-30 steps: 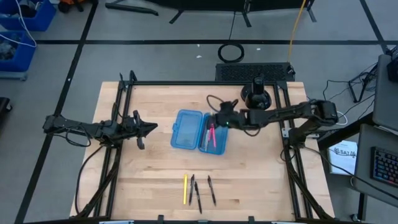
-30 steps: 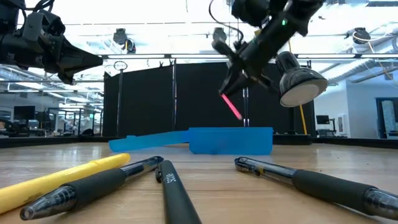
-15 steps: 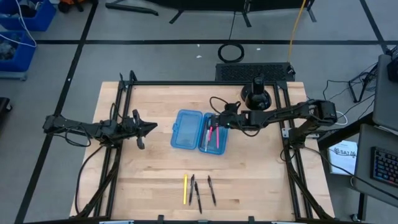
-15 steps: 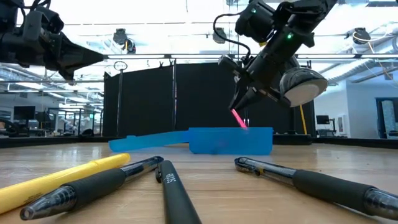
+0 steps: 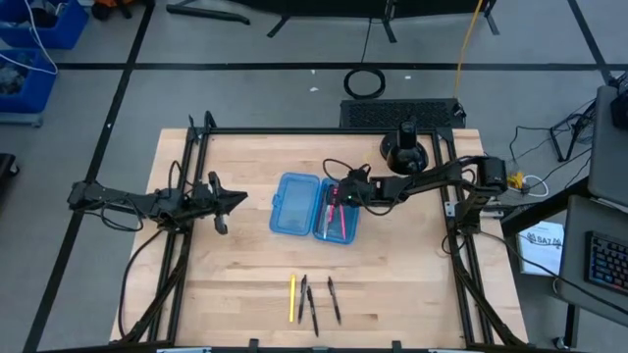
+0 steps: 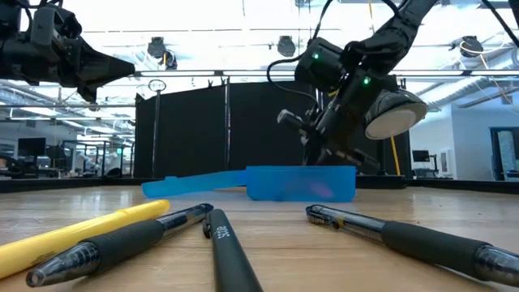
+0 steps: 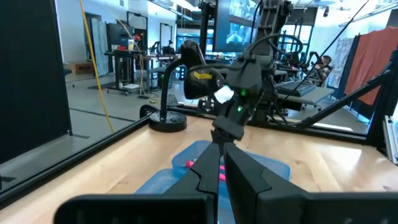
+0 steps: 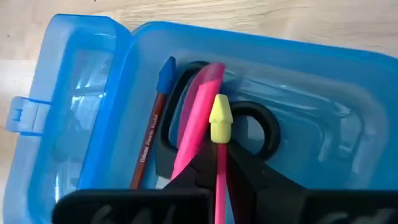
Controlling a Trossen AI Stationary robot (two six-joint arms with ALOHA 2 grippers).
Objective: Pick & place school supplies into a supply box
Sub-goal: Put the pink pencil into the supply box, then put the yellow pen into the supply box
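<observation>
The translucent blue supply box [image 5: 314, 206] lies open mid-table, its two halves side by side. My right gripper [image 5: 345, 193] reaches down into the box's right half [image 8: 298, 118], shut on a thin pink pencil with a yellow cap. In that half lie black-handled scissors [image 8: 258, 127], a thick pink pen [image 8: 198, 118] and a brown pencil with a blue cap [image 8: 151, 130]. A yellow pencil [image 5: 291, 297] and three black pens [image 5: 313, 306] lie flat near the table's near edge. My left gripper [image 5: 235, 201] hovers shut, left of the box. My right gripper pinches the thin pink pencil's shaft [image 8: 221, 163] between its two fingers, a little below the yellow cap [image 8: 220, 116]. The fingers come slanting down from the table's right, lying across the pencil. The capped end is down inside the box's right half, over the scissors' handles.
A black round stand [image 5: 406, 149] sits on the table's far right, just behind my right arm. Black frame rails run along the table's left and right sides. Bare wood shows between the box [image 6: 300, 182] and the pens [image 6: 405, 235] at the near edge.
My right gripper has come down and slightly toward the near edge, into the box's right half. The pink pencil, which hung clear above the box a second ago, now has its lower end inside it. The gripper has stayed shut on it.
</observation>
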